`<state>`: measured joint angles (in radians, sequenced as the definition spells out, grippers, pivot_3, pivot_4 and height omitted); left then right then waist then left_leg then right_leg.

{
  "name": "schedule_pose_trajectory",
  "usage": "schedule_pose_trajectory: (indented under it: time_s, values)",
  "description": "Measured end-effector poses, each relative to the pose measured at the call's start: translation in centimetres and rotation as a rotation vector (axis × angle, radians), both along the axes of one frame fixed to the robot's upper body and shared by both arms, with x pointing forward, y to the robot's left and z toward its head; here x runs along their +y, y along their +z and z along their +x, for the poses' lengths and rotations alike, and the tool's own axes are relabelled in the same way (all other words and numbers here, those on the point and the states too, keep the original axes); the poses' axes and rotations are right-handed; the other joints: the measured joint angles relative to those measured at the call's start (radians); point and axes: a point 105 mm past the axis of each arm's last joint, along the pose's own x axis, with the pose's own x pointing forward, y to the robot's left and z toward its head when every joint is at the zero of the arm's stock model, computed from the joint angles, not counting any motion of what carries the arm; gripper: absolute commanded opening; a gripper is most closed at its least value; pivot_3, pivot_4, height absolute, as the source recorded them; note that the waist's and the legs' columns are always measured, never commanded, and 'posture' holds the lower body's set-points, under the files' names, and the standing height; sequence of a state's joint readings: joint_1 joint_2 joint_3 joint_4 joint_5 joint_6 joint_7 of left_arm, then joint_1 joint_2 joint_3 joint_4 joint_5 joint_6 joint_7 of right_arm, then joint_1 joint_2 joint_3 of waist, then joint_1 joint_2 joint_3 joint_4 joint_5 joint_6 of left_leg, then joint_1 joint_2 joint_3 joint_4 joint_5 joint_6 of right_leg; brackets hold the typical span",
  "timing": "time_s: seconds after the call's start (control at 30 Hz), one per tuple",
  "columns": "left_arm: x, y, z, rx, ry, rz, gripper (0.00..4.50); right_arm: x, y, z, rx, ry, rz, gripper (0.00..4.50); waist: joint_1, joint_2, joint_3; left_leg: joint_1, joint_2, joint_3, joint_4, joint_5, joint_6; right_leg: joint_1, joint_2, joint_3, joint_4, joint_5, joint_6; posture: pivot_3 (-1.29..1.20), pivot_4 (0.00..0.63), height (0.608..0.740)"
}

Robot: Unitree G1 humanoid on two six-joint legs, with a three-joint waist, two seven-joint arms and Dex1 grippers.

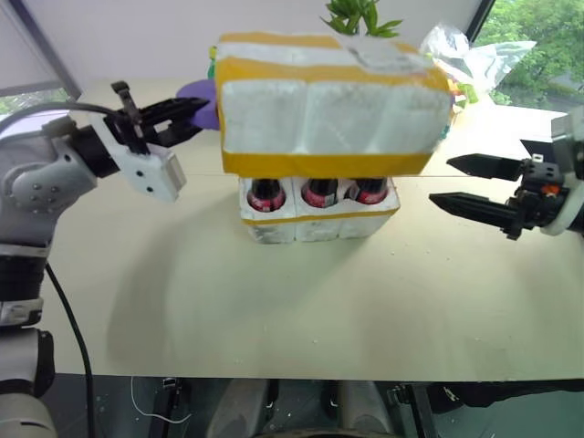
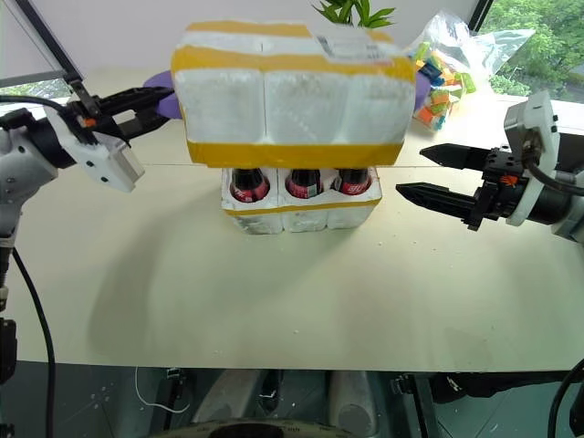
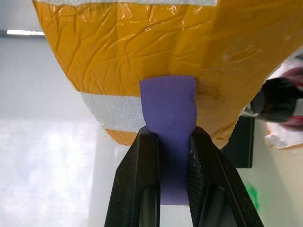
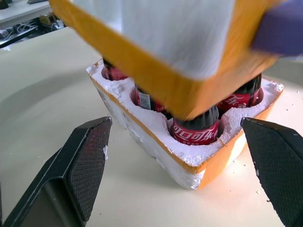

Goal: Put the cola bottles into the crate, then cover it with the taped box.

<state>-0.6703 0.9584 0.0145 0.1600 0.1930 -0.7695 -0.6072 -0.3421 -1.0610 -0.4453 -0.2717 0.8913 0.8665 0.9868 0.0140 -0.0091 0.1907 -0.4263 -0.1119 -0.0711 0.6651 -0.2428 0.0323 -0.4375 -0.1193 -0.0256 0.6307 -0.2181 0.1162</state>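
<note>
Three cola bottles [image 2: 295,183] show along the near side of the crate [image 2: 301,212], a white foam tray with a yellow tape band, standing on the pale table [image 2: 274,301]. In the right wrist view, more bottles stand in the wells behind them, red labels and dark glass rising above the foam rim. Over the crate sits the taped box [image 2: 292,100], a large white foam box with wide yellow bands and a white label on top. It overhangs the crate on both sides, and its lower edge is level with the bottles' upper parts, hiding their caps.

At the box's left end, the left gripper [image 3: 169,142] has its two black fingers pressed together on a purple strap [image 3: 169,113] fixed to the yellow tape. To the right of the crate, the right gripper [image 2: 433,173] hangs just beside it with its jaws spread wide apart, holding nothing.

Behind the box, a clear plastic bag of coloured pieces [image 2: 447,64] lies on the table, and green plant leaves [image 2: 351,11] rise above the box's top.
</note>
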Motion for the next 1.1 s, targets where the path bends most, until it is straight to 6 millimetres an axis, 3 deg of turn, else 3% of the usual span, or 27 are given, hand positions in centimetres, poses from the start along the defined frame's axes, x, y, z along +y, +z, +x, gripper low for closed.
schedule_pose_trajectory:
  time_s: [0.4, 0.6, 0.77, 1.0, 1.1]
  values:
    - [0.3, -2.8, 1.7, 0.005, 0.048, 0.108, 0.19, 0.0, 0.0, 0.0, -0.002, -0.001, -0.003, 4.50, -0.001, 0.000, 0.000, 0.000, 0.000, 0.000, 0.000, 0.000, 0.000, 0.000, 0.000, 0.000, 0.000, 0.000, 0.000, 0.00, 0.150, 0.732]
    - [0.3, -4.5, 1.5, 0.045, 0.038, 0.121, 3.12, 0.0, -0.1, 0.0, 0.000, -0.005, -0.006, 4.50, -0.002, 0.000, 0.000, 0.000, 0.000, 0.000, 0.000, 0.000, 0.000, 0.000, 0.000, 0.000, 0.000, 0.000, 0.000, 0.00, 0.150, 0.732]
    - [1.3, -5.8, 0.1, 0.076, 0.043, 0.162, 3.12, 0.0, -0.4, -0.1, 0.009, -0.009, -0.008, 4.50, -0.002, 0.000, 0.000, 0.000, 0.000, 0.000, 0.000, 0.000, 0.000, -0.001, 0.000, 0.000, 0.000, 0.000, 0.000, 0.00, 0.150, 0.732]
    - [2.9, -5.3, -2.8, 0.146, 0.075, 0.127, 3.12, -0.2, -0.8, -0.1, 0.017, -0.004, -0.012, 4.50, 0.001, 0.001, 0.000, 0.000, 0.000, 0.000, 0.000, 0.000, 0.000, 0.000, 0.000, 0.000, 0.000, 0.000, 0.000, 0.00, 0.150, 0.732]
    - [4.7, -5.9, -3.6, 0.362, 0.175, -0.023, 3.12, -0.2, -0.9, -0.1, 0.021, 0.005, -0.015, 4.50, -0.005, 0.002, 0.000, 0.000, 0.001, 0.000, -0.001, -0.001, 0.001, -0.001, 0.000, 0.001, 0.000, 0.000, 0.000, 0.00, 0.150, 0.732]
